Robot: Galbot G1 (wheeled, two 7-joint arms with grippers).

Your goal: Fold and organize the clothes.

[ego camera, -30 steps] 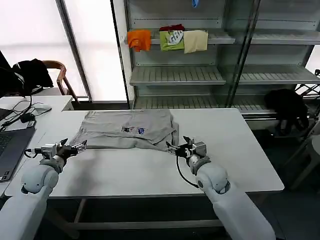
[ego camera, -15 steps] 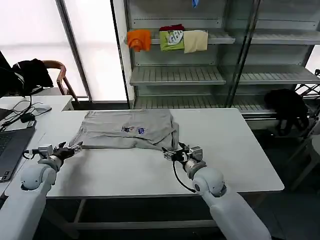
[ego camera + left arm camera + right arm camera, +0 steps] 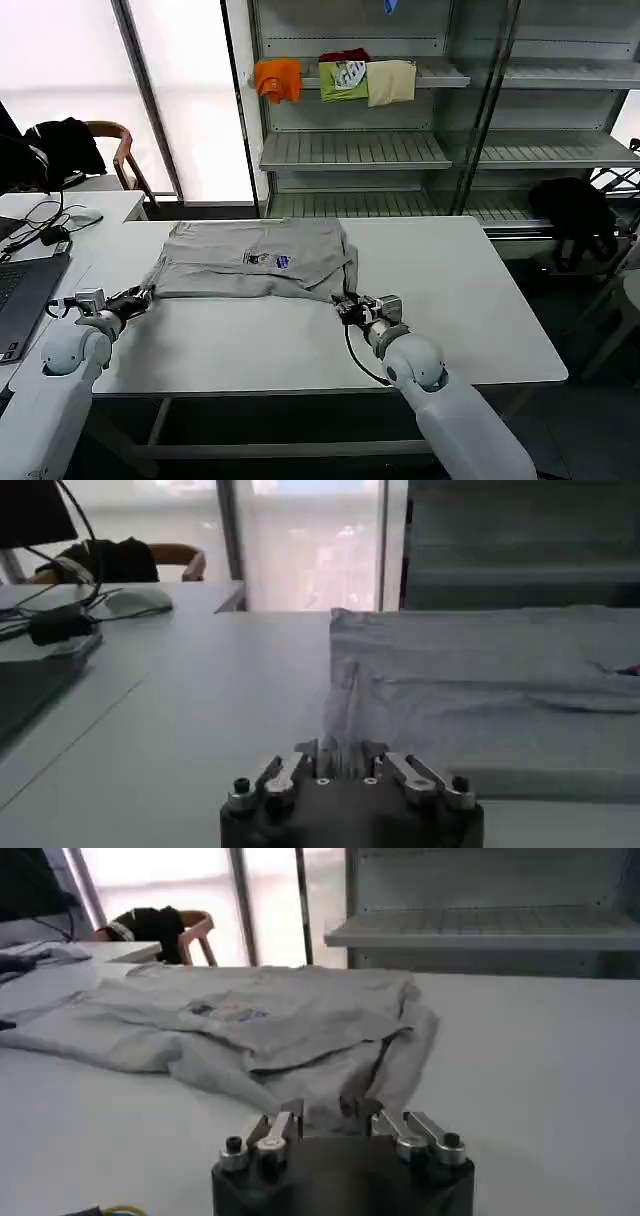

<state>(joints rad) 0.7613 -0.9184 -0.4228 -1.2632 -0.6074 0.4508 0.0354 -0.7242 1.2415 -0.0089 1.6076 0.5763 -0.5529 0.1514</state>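
A light grey short-sleeved shirt [image 3: 255,258] with a small multicoloured chest print lies partly folded across the far half of the white table [image 3: 460,300]. My left gripper [image 3: 143,294] sits low on the table at the shirt's near left corner, shut on a pinch of the cloth; the left wrist view shows the fabric [image 3: 480,690] running up from between the fingers of that gripper [image 3: 340,748]. My right gripper [image 3: 346,303] is at the shirt's near right edge, shut on the bunched hem. In the right wrist view the shirt [image 3: 270,1023] spreads out beyond this gripper [image 3: 330,1110].
A laptop [image 3: 25,290], cables and a mouse [image 3: 55,232] lie at the table's left end. Behind stand metal shelves holding orange, green and beige garments [image 3: 335,80]. A chair with a black garment [image 3: 65,148] is at back left, and another black garment [image 3: 575,215] hangs at right.
Both arms came down at the shirt's near edge. Their fingers, spread open a second ago, have closed on the cloth.
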